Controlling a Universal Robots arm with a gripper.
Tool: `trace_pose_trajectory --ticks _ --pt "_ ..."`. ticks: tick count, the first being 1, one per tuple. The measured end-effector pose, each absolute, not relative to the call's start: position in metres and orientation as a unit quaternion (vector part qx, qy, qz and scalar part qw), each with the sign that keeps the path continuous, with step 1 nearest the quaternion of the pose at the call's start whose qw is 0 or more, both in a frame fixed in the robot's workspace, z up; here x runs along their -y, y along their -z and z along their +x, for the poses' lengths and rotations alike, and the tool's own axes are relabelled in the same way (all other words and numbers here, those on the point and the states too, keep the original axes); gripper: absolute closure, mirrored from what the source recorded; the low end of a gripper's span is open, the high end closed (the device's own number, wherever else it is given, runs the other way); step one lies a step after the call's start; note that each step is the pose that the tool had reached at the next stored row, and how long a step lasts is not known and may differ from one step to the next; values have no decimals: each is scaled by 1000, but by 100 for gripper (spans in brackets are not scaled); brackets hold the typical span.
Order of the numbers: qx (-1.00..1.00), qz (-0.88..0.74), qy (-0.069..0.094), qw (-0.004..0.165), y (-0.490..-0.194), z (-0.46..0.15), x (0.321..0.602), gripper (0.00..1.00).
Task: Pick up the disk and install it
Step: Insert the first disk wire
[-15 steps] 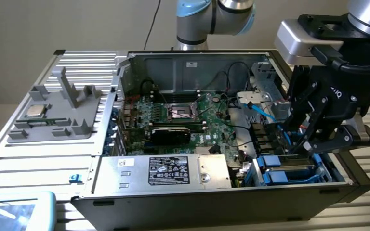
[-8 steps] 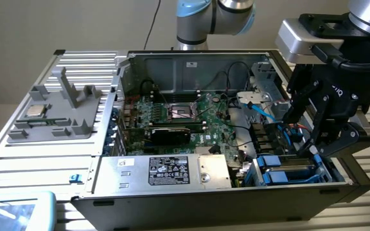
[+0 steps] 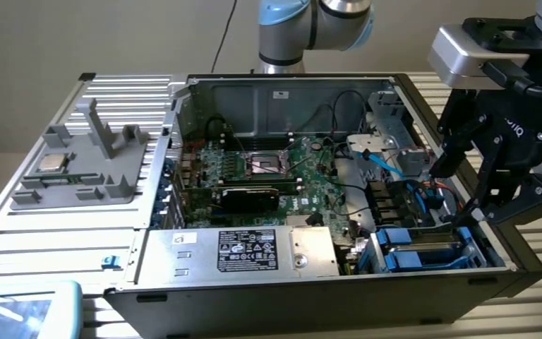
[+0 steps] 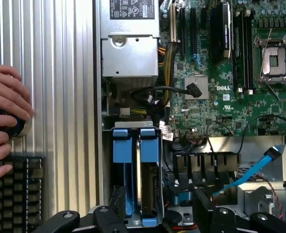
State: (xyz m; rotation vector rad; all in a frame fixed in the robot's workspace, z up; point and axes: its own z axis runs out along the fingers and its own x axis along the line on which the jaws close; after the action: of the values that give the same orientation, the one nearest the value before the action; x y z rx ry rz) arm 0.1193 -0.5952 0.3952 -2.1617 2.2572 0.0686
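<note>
Ribbed metal worktop [image 3: 64,233] carries the scene in the exterior view. At the frame's left a grey fixture [image 3: 92,162] stands on it with a small square processor chip [image 3: 53,163] resting on its left side. An open computer case [image 3: 252,92] lies at centre with a green motherboard [image 3: 281,176] exposed inside. A silver box with a black label [image 3: 252,251] sits against the case's near wall, at lower centre. In the lower right corner of the case, the disk [image 3: 422,247] sits in the drive bay, its silver body framed by a bright blue bracket. A light blue cable [image 3: 384,162] runs just above it. At the right of the frame the black gripper [image 3: 459,191] hangs over that bay, fingers spread wide and holding nothing, and the arm [image 3: 299,28] shows at the top.

In the wrist view, a person's hand [image 4: 5,116] rests on the worktop [image 4: 60,97] at the frame's left edge. The disk [image 4: 148,148] stands on edge in the bay at lower centre, blue bracket ends upward in the frame. The gripper [image 4: 157,201] straddles the bay, one of its fingers [image 4: 116,206] just beside the bracket. The motherboard [image 4: 220,87] takes up the upper right.
</note>
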Motion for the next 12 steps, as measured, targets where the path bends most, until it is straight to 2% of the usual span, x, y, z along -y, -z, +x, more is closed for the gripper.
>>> trace_pose_trajectory --ticks 12 --pt "-723 -690 -22 11 -386 151 589 35"
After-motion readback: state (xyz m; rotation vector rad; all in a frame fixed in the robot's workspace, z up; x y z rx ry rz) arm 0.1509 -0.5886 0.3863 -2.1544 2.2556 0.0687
